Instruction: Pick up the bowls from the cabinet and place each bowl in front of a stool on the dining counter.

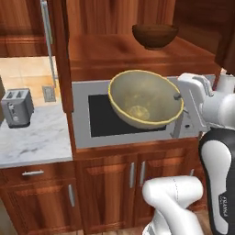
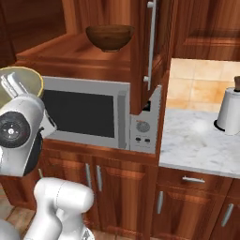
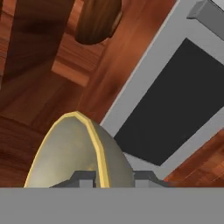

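My gripper (image 1: 178, 98) is shut on the rim of the beige-olive bowl (image 1: 144, 98), which hangs tilted in the air in front of the microwave. In the hand view the yellow rim of the bowl (image 3: 74, 153) runs between my fingertips, at the gripper (image 3: 109, 177). From the right the bowl (image 2: 21, 75) peeks out behind my wrist. The dark wood bowl (image 1: 155, 35) stands upright in the cabinet's open shelf niche (image 1: 105, 53), above and behind the held bowl; it is also the wood bowl (image 2: 110, 36) and the wood bowl (image 3: 97, 19). Stools and dining counter are out of view.
A silver microwave (image 1: 92, 117) sits under the niche, close behind the held bowl. A toaster (image 1: 17, 106) stands on the short marble worktop (image 1: 32, 137) to the left. An open cabinet door (image 2: 147, 47) hangs right of the niche, and a white roll (image 2: 229, 110) stands on marble.
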Controlling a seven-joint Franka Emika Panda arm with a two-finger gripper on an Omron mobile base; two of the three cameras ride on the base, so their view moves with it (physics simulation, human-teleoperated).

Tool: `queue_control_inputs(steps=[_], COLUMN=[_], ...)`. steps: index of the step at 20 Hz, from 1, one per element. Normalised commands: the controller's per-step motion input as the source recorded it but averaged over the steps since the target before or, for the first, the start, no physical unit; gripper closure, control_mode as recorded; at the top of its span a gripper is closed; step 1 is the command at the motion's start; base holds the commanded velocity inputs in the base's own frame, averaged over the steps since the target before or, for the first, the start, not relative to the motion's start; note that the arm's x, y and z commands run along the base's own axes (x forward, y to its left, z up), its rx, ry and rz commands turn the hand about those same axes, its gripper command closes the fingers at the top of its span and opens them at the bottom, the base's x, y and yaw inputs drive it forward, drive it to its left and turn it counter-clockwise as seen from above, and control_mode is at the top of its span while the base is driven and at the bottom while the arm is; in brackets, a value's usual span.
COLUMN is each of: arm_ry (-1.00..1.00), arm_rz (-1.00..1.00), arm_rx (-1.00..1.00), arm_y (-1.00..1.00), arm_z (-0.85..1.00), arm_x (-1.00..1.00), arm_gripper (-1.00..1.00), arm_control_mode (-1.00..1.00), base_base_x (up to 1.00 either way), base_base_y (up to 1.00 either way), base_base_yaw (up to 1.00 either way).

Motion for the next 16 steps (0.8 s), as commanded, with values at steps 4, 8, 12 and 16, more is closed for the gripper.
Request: queue_control_inputs(steps=[4,8,12,16], arm_ry=[0.00,0.00,0.00,0.00], arm_rz=[0.00,0.00,0.00,0.00], arm_rx=[0.00,0.00,0.00,0.00], arm_y=[0.00,0.00,0.00,0.00], arm_z=[0.00,0.00,0.00,0.00], arm_x=[0.00,0.00,0.00,0.00], arm_gripper=[1.00,1.00,1.00,1.00], arm_control_mode=[1.00,1.00,1.00,1.00], base_base_x=[-0.98,-0.80,-0.54,-0.39], base_base_y=[-0.66,-0.42,-0.17,-0.03], base_base_yaw=[0.48,0.71,0.79,0.83])
